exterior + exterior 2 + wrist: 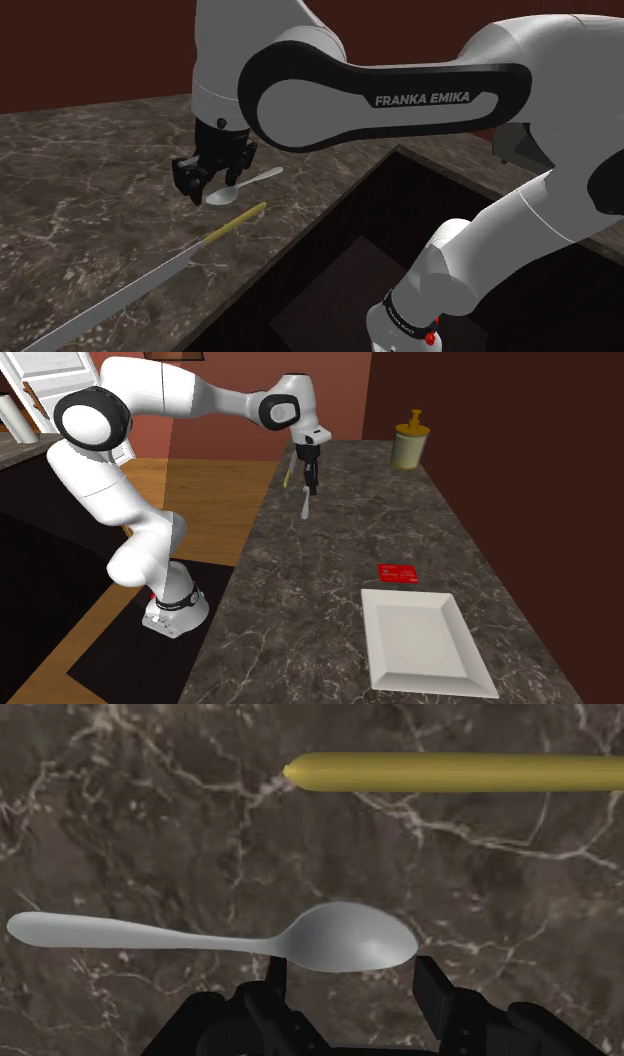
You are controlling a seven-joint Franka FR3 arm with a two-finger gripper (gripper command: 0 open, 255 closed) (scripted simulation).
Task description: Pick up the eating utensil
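Hovering low over the marble counter (90,190), I have the gripper (350,970) spread wide, its fingers standing either side of the spoon (345,936) at the bowl, neither plainly gripping it. The spoon lies flat, near a yellow-handled knife (460,772). I judge this the pre-grasp step; next I must sink slightly, close squarely across the bowl, then lift.

Home kitchen: marble-look counter (300,602), 1 white plate (420,642) (pump bottle (410,444) beyond)

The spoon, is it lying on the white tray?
No, the spoon lies on the dark marble counter, well away from the tray.
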